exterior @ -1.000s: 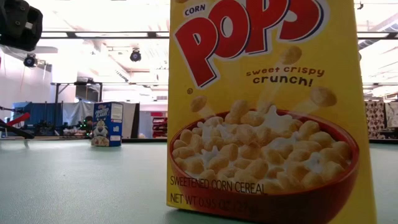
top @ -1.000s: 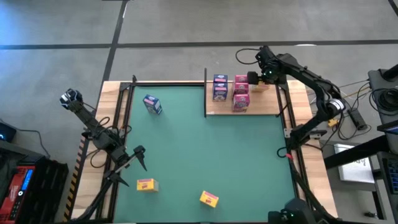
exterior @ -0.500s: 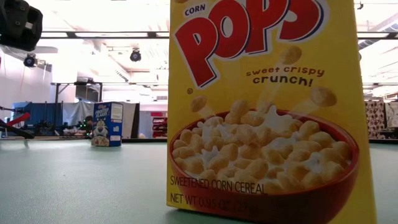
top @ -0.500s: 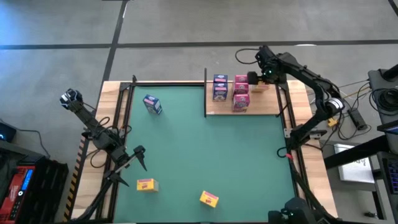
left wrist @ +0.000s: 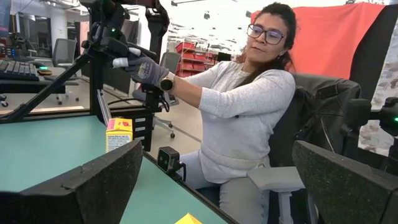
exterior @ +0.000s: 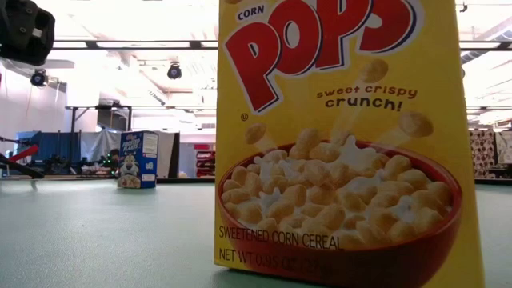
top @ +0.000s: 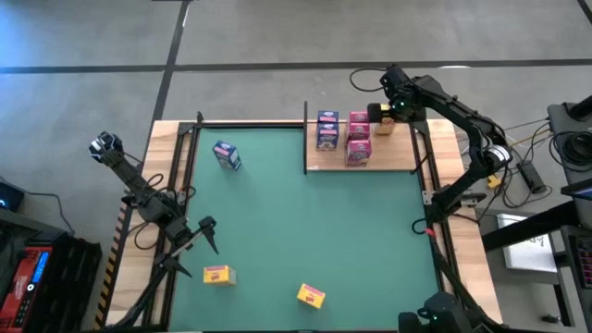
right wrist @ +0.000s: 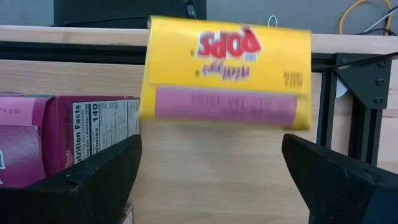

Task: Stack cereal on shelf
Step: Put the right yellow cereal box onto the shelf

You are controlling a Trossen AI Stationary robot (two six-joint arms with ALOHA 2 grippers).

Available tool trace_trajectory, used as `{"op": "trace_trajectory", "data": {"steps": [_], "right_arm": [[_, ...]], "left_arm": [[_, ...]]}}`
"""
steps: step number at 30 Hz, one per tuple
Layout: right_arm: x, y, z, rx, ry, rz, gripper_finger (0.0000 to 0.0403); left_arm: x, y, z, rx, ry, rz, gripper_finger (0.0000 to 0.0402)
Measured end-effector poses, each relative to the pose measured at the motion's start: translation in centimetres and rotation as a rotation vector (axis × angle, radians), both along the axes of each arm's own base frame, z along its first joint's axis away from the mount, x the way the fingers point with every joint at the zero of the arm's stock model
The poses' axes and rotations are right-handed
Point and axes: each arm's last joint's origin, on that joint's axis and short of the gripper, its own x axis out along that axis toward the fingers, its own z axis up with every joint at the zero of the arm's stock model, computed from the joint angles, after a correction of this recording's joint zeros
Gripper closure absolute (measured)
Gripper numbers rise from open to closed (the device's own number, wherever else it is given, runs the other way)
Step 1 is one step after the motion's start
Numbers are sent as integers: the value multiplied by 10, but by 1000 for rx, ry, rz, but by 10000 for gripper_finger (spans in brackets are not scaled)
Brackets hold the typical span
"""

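Observation:
The shelf (top: 398, 153), a light-wood board with black posts, stands at the far right of the green mat. Blue cereal boxes (top: 326, 129) and pink ones (top: 358, 139) stand on it. My right gripper (top: 381, 113) hangs open over the shelf's far right corner, pointing steeply down. Beyond its fingers a yellow cereal box (right wrist: 225, 73) shows blurred above the board, next to a pink box (right wrist: 68, 134). No finger touches it. My left gripper (top: 208, 229) waits open at the mat's near left. One blue box (top: 226, 155) and two yellow boxes (top: 217, 274) (top: 311, 295) stand on the mat.
In the low view one yellow box (exterior: 344, 144) fills the near ground and the blue box (exterior: 138, 160) stands far off. A person (left wrist: 242, 118) sits beyond the table's edge, a gloved hand (left wrist: 146, 68) on a control arm. Black posts (right wrist: 367, 106) frame the shelf.
My right gripper's fingers have spread apart over the shelf's far right corner and let go of the yellow box, which now shows free below them. The hand itself has stayed in place.

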Motion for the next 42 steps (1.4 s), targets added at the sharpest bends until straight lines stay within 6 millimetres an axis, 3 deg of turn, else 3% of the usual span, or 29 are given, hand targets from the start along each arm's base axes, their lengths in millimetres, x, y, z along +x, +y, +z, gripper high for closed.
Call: {"op": "trace_trajectory", "data": {"steps": [30, 42], "right_arm": [[0, -2, -6, -24, -3, -41, 29], [1, -3, -9, -30, -10, -50, 86]], "left_arm": [[0, 0, 0, 0, 0, -1, 3], [0, 0, 0, 0, 0, -1, 3]]}}
